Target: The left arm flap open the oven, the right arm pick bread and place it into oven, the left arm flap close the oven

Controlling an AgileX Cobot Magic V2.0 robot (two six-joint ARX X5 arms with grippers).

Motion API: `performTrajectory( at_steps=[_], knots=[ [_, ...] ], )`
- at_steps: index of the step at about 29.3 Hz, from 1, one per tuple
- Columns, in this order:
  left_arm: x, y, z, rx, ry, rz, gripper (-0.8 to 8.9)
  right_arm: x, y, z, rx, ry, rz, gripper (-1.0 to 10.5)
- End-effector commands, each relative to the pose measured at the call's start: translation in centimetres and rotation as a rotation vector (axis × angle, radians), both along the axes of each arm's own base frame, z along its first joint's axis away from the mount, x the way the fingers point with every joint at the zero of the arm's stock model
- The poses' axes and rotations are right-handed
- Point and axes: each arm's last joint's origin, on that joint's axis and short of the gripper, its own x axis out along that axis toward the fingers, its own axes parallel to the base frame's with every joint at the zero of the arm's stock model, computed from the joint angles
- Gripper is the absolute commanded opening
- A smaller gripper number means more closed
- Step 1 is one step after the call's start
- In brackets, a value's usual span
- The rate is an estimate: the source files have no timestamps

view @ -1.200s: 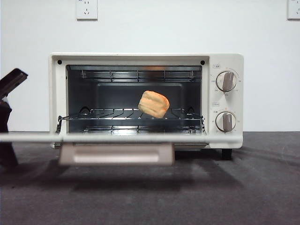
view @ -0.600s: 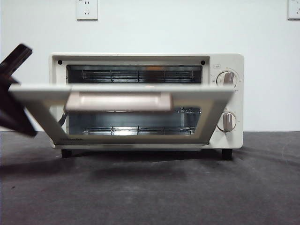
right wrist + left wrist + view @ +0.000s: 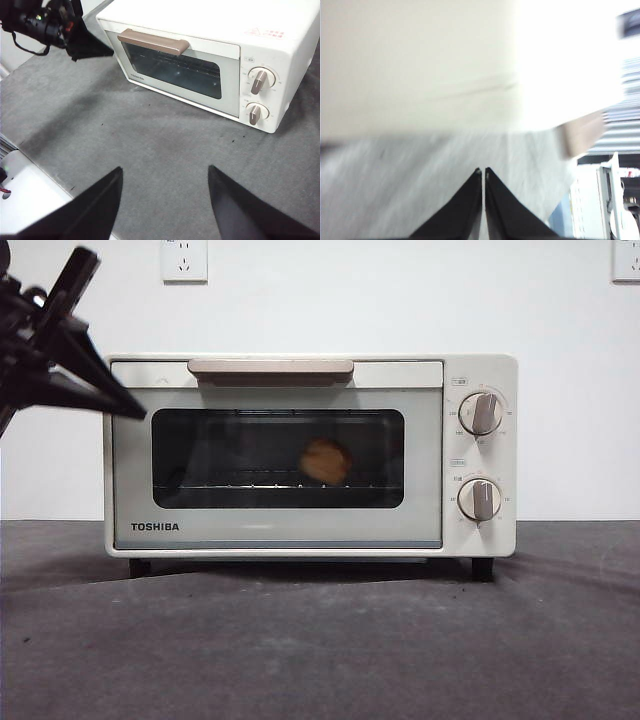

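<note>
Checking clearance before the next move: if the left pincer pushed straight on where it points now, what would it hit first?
Probably the oven: the left pincer has its tip at the closed door's upper corner, though depth is unclear.

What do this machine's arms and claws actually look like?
Both are black. The left gripper tapers to a sharp wedge; its arm is bulky, with black cables and a small red mark. The left wrist view shows its two pointed jaws as slim triangles. The right gripper has two broad, flat, wedge-shaped black jaws.
</note>
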Motion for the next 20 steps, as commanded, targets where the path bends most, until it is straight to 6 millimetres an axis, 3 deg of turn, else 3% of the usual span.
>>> performTrajectory(
  at_steps=[1, 10, 18, 19, 20],
  knots=[
    [0.4, 0.0, 1.0, -0.017, -0.035, 0.01, 0.15, -0.1, -0.1, 0.6, 0.026, -0.013, 0.003, 2.6],
    [-2.3, 0.0, 4.7, -0.017, -0.18, -0.004, 0.15, -0.1, -0.1, 0.6, 0.025, -0.015, 0.003, 2.6],
    [-8.5, 0.1, 8.7, 0.054, -0.393, -0.078, 0.15, -0.1, -0.1, 0.7, 0.012, -0.032, -0.025, 2.6],
    [-9.3, 0.2, 9.0, 0.067, -0.407, -0.083, 0.16, 0.0, -0.1, 0.7, 0.01, -0.033, -0.029, 2.3],
    [-10.2, 0.2, 9.3, 0.089, -0.426, -0.083, 0.16, 0.0, -0.2, 0.7, 0.006, -0.038, -0.041, 1.3]
  ],
)
